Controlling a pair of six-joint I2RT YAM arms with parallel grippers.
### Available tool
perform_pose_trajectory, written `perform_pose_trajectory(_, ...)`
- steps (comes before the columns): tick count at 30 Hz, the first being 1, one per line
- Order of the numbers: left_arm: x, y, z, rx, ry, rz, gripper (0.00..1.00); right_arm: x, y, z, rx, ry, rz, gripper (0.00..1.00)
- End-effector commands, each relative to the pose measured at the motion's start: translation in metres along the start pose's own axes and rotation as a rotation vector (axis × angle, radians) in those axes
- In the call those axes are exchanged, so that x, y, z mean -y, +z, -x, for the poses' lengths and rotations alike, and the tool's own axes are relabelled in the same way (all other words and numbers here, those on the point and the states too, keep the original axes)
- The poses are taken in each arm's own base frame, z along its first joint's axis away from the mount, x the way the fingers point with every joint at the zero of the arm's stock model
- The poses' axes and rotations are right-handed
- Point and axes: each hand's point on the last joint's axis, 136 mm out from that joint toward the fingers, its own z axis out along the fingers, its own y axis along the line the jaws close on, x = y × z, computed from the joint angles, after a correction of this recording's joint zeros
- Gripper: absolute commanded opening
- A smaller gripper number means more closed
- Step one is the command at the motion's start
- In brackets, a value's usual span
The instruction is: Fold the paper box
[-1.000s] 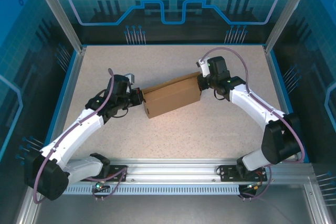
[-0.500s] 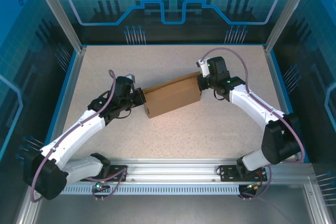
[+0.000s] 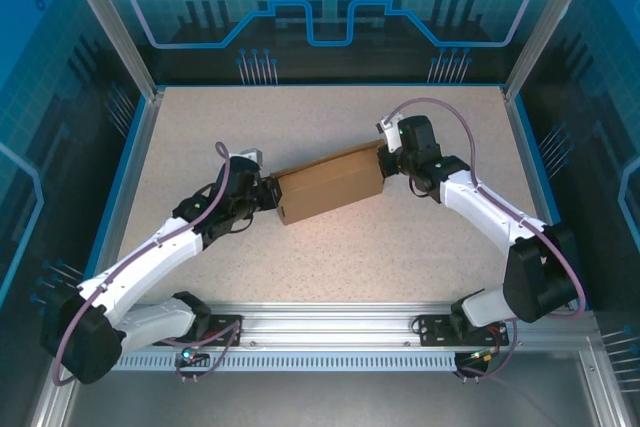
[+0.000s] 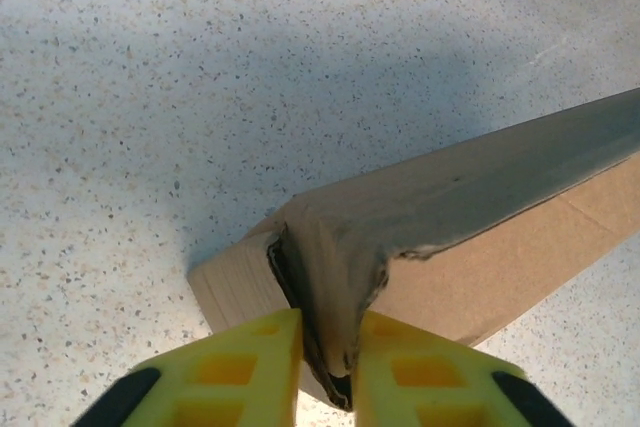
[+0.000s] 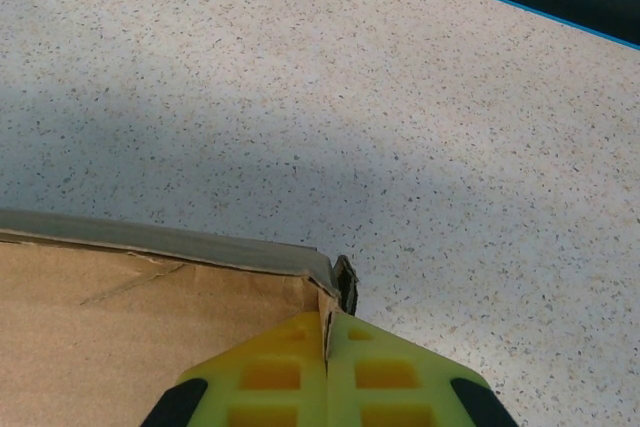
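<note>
The paper box (image 3: 328,183) lies slantwise in the middle of the desk (image 3: 340,257), between the two arms. The left claw (image 4: 328,347) is opening around its crumpled left end. The right claw (image 5: 327,332) is clamped onto its right-hand corner.

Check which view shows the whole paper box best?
Top external: the whole paper box is visible, with an arm at each end. Left wrist shows its crumpled end between the left gripper's opening fingers; right wrist shows one corner pinched by the right gripper.
</note>
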Motion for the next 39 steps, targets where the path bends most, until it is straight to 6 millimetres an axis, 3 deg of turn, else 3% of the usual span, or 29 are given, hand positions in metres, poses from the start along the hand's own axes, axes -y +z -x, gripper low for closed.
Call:
perform_pose_trajectory(1, 0.003, -0.008, 0.002, 0.014, 0.046, -0.020, 0.27, -0.013, 0.003, -0.036, -0.114, -0.039, 0.032, 0.00)
perform_pose_trajectory(9, 0.012, -0.027, 0.016, 0.047, 0.112, -0.041, 0.46, -0.012, 0.001, -0.034, -0.110, -0.040, 0.027, 0.00)
perform_pose_trajectory(13, 0.017, -0.038, 0.033, 0.095, 0.170, -0.040, 0.54, -0.012, 0.000, -0.033, -0.108, -0.041, 0.028, 0.00)
perform_pose_trajectory(18, 0.046, -0.045, 0.057, 0.148, 0.299, -0.128, 0.60, -0.013, 0.000, -0.032, -0.106, -0.040, 0.031, 0.00)
perform_pose_trajectory(26, 0.094, -0.018, 0.069, 0.048, 0.492, -0.245, 0.61, -0.015, 0.004, -0.032, -0.105, -0.039, 0.041, 0.00)
perform_pose_trajectory(32, 0.101, 0.014, 0.061, -0.050, 0.593, -0.258, 0.66, -0.017, 0.008, -0.033, -0.115, -0.033, 0.046, 0.00)
perform_pose_trajectory(39, 0.109, 0.024, 0.041, -0.157, 0.654, -0.320, 0.66, -0.017, 0.006, -0.030, -0.111, -0.032, 0.047, 0.00)
